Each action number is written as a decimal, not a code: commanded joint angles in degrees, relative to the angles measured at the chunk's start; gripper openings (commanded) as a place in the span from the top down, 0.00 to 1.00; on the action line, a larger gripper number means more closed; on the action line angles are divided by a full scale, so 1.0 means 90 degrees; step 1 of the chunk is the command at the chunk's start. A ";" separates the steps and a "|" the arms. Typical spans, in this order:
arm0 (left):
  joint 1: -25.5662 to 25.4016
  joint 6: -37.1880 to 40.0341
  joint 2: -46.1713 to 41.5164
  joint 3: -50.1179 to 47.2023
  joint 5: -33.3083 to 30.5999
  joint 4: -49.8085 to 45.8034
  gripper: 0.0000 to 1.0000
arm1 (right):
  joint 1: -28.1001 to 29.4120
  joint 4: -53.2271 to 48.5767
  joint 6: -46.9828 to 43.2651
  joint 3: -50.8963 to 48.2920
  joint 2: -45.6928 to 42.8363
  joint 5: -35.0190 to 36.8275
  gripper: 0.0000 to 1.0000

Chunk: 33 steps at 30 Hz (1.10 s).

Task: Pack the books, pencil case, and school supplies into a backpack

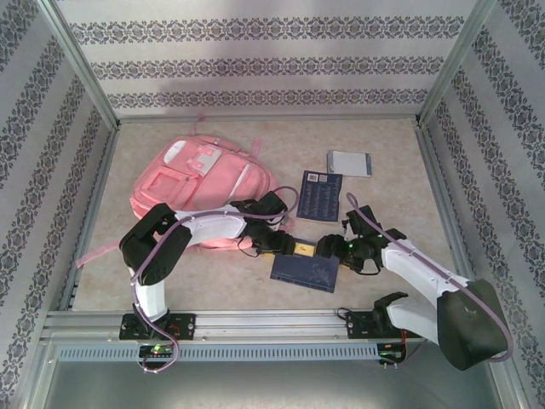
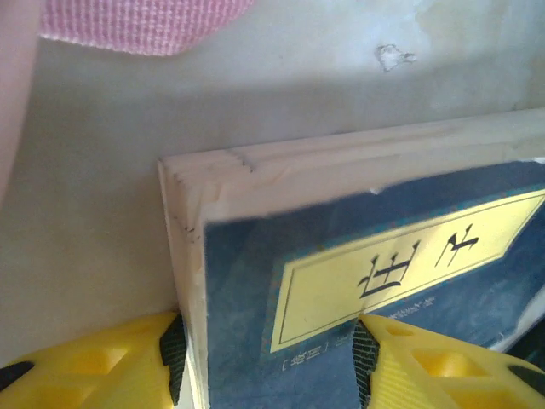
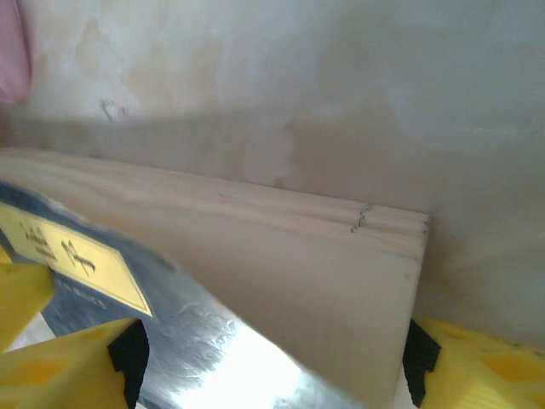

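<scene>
Left wrist view puts the left gripper [image 2: 268, 354] astride one corner of the thick navy book [image 2: 255, 290] with the yellow title label [image 2: 400, 264]. One yellow finger [image 2: 94, 366] sits just outside the cream page block [image 2: 366, 162], and the other sits over the cover. The jaws stand apart with the corner between them; whether the pads press it I cannot tell. Right wrist view has the right gripper [image 3: 271, 366] astride another corner, jaws wide, one pad close beside the end of the pages. There too I cannot tell contact from a clamp.

I judge this book heavy and stiff as a slab. The pages show stepped layers at the corners, though, so it may shift or fan if lifted by one cover. The cover looks glossy and is probably slippery — a hold across the full thickness, near both corners of one edge, seems safest.

Top external view gives the layout: the book sits mid-table [image 1: 221, 285] between the two grippers, near the pink backpack [image 1: 204, 183] and to its right. The white-labelled navy book [image 1: 320, 198] and the grey-white notebook [image 1: 349, 163] lie farther back. The wrist views add what that one lacks — the thickness of the pages and where each pad sits.
</scene>
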 commanded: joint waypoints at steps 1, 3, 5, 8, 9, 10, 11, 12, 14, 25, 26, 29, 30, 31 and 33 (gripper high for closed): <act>-0.0131 -0.0081 0.0234 0.0107 0.0235 0.0175 0.47 | 0.0290 -0.0171 -0.0090 0.0258 -0.0075 -0.0021 0.28; -0.0126 -0.0059 0.0242 0.0112 0.0203 0.0148 0.47 | 0.0361 -0.0351 -0.0099 0.0342 -0.0194 0.0187 0.31; -0.0127 -0.0042 0.0242 0.0102 0.0182 0.0137 0.48 | 0.0375 -0.0513 -0.0114 0.0410 -0.0280 0.0365 0.33; -0.0126 -0.0002 0.0269 0.0088 0.0119 0.0096 0.49 | 0.0422 -0.0754 -0.0194 0.0505 -0.0370 0.0617 0.38; -0.0126 0.0017 0.0269 0.0083 0.0105 0.0079 0.49 | 0.0438 -0.0803 -0.0207 0.0526 -0.0379 0.0680 0.39; -0.0126 0.0035 0.0275 0.0088 0.0092 0.0067 0.49 | 0.0455 -0.0851 -0.0216 0.0544 -0.0382 0.0710 0.41; -0.0127 0.0051 0.0287 0.0083 0.0092 0.0057 0.49 | 0.0462 -0.0857 -0.0217 0.0542 -0.0392 0.0725 0.46; -0.0125 0.0066 0.0306 0.0098 0.0100 0.0042 0.49 | 0.0463 -0.0858 -0.0200 0.0537 -0.0401 0.0716 0.49; -0.0126 0.0086 0.0331 0.0133 0.0102 0.0008 0.50 | 0.0463 -0.0781 -0.0136 0.0494 -0.0435 0.0658 0.56; -0.0101 0.0367 -0.0081 0.0392 -0.0390 -0.0622 0.48 | 0.0398 -0.0671 0.0126 0.0491 -0.0604 0.0643 1.00; -0.0097 0.0423 -0.0153 0.0430 -0.0512 -0.0744 0.46 | 0.0345 -0.0645 0.0166 0.0465 -0.0624 0.0597 1.00; -0.0087 0.0592 -0.0467 0.0554 -0.0884 -0.1123 0.44 | 0.0069 -0.0429 0.0394 0.0341 -0.0630 0.0158 1.00; -0.0087 0.0639 -0.0564 0.0579 -0.1004 -0.1247 0.43 | -0.0033 -0.0347 0.0489 0.0298 -0.0640 0.0000 1.00; -0.0089 0.0643 -0.0663 0.0586 -0.1114 -0.1346 0.42 | -0.0134 -0.0271 0.0578 0.0259 -0.0652 -0.0137 1.00; -0.0087 0.0609 -0.0882 0.0513 -0.1231 -0.1417 0.41 | -0.0296 -0.0150 0.0719 0.0195 -0.0692 -0.0337 1.00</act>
